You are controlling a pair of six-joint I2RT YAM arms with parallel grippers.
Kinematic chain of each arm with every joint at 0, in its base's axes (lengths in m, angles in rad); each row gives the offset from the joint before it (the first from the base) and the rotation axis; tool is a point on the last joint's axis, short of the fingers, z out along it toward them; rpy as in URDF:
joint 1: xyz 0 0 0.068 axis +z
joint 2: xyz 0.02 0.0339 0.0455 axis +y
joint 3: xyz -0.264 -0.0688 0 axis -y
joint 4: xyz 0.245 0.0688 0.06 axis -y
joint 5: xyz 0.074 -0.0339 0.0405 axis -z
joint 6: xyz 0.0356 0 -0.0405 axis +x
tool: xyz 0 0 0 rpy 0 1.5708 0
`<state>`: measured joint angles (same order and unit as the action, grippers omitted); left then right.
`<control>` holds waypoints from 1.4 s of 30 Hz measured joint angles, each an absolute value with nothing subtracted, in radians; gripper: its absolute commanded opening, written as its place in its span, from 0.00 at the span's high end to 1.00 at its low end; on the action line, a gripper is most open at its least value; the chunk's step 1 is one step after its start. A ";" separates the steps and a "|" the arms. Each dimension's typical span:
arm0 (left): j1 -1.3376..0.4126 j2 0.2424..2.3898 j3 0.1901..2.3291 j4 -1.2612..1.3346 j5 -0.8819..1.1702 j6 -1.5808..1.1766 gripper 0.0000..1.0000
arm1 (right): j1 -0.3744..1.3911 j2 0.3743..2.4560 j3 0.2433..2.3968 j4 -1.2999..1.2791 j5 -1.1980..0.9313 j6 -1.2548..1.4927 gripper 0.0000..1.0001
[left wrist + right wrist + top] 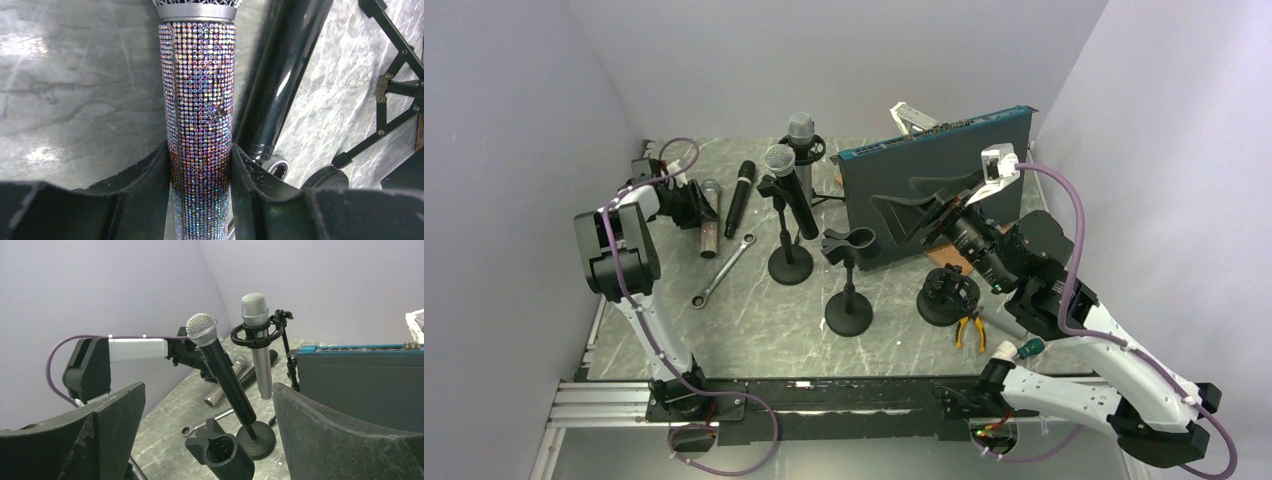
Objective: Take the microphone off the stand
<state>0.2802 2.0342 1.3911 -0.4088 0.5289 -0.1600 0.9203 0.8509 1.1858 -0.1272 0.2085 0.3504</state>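
A rhinestone-covered microphone [199, 100] lies on the marble table top at the far left [710, 218]. My left gripper [200, 150] is shut on its body, a finger pressed against each side. A plain black microphone [740, 197] lies right beside it. A black microphone [222, 375] leans in the clip of a round-based stand [790, 266]. A silver microphone [257, 340] sits in a ring mount behind it. In front, a second stand [849, 312] has an empty clip [223, 450]. My right gripper [208, 390] hovers open, above and to the right of that empty clip, holding nothing.
A combination wrench [724, 268] lies between the left arm and the stands. A dark case with a blue top [934, 190] stands upright at the back right. A black round mount [946, 295] and yellow-handled pliers [969, 328] lie near the right arm. Walls close in on three sides.
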 measured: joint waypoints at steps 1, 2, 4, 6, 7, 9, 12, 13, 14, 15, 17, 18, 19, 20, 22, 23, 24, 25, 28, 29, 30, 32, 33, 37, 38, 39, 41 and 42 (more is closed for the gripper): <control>0.274 2.034 1.392 -0.413 0.526 -0.154 0.61 | 0.920 0.846 1.182 -0.127 0.208 0.352 0.01; 0.268 2.034 1.393 -0.417 0.524 -0.149 0.60 | 0.920 0.843 1.179 -0.128 0.208 0.355 0.01; 0.253 2.034 1.400 -0.428 0.517 -0.138 0.56 | 0.920 0.841 1.178 -0.129 0.208 0.358 0.01; 0.241 2.034 1.405 -0.434 0.515 -0.131 0.52 | 0.920 0.841 1.178 -0.134 0.211 0.358 0.01; 0.235 2.034 1.406 -0.435 0.513 -0.128 0.51 | 0.920 0.841 1.178 -0.136 0.214 0.357 0.01; 0.228 2.034 1.407 -0.436 0.510 -0.125 0.47 | 0.920 0.841 1.179 -0.150 0.228 0.355 0.01; 0.227 2.034 1.409 -0.439 0.507 -0.124 0.42 | 0.920 0.837 1.179 -0.182 0.246 0.351 0.01; 0.227 2.034 1.409 -0.439 0.506 -0.124 0.41 | 0.920 0.835 1.179 -0.186 0.252 0.350 0.01; 0.227 2.034 1.409 -0.439 0.503 -0.124 0.40 | 0.920 0.831 1.179 -0.188 0.258 0.350 0.01; 0.227 2.034 1.409 -0.439 0.501 -0.124 0.39 | 0.920 0.830 1.179 -0.188 0.258 0.350 0.01; 0.228 2.034 1.409 -0.439 0.497 -0.124 0.39 | 0.920 0.824 1.179 -0.188 0.262 0.350 0.01; 0.228 2.034 1.409 -0.439 0.494 -0.124 0.38 | 0.920 0.822 1.179 -0.189 0.263 0.350 0.01; 0.228 2.034 1.409 -0.439 0.492 -0.124 0.38 | 0.920 0.822 1.179 -0.189 0.263 0.350 0.01; 0.228 2.034 1.409 -0.439 0.490 -0.124 0.38 | 0.920 0.822 1.179 -0.192 0.263 0.350 0.01; 0.228 2.034 1.409 -0.440 0.488 -0.124 0.38 | 0.920 0.824 1.179 -0.206 0.263 0.350 0.01; 0.228 2.034 1.409 -0.440 0.487 -0.125 0.39 | 0.920 0.825 1.179 -0.218 0.263 0.350 0.00; 0.228 2.033 1.409 -0.440 0.486 -0.125 0.39 | 0.920 0.825 1.179 -0.231 0.264 0.351 0.00; 0.228 2.032 1.409 -0.440 0.485 -0.125 0.39 | 0.920 0.825 1.179 -0.247 0.264 0.352 0.00; 0.228 2.018 1.409 -0.443 0.485 -0.132 0.38 | 0.920 0.813 1.161 -0.276 0.261 0.359 0.00; 0.228 2.008 1.408 -0.443 0.487 -0.136 0.38 | 0.920 0.802 1.147 -0.292 0.260 0.364 0.00; 0.228 1.993 1.408 -0.443 0.490 -0.144 0.38 | 0.920 0.796 1.137 -0.305 0.258 0.368 0.00; 0.228 1.955 1.406 -0.441 0.498 -0.153 0.37 | 0.920 0.786 1.121 -0.337 0.250 0.379 0.00; 0.228 1.932 1.406 -0.439 0.503 -0.159 0.36 | 0.920 0.786 1.120 -0.351 0.242 0.386 0.00; 0.228 1.808 1.359 -0.412 0.518 -0.178 0.35 | 0.920 0.803 1.119 -0.375 0.207 0.394 0.00; 0.228 1.783 1.349 -0.411 0.519 -0.181 0.35 | 0.920 0.810 1.119 -0.382 0.199 0.394 0.00; 0.228 1.750 1.332 -0.407 0.520 -0.183 0.34 | 0.920 0.816 1.119 -0.389 0.192 0.394 0.00; 0.228 1.673 1.295 -0.403 0.519 -0.197 0.31 | 0.920 0.831 1.119 -0.404 0.175 0.394 0.00; 0.228 1.631 1.272 -0.401 0.518 -0.204 0.30 | 0.920 0.838 1.119 -0.408 0.167 0.395 0.00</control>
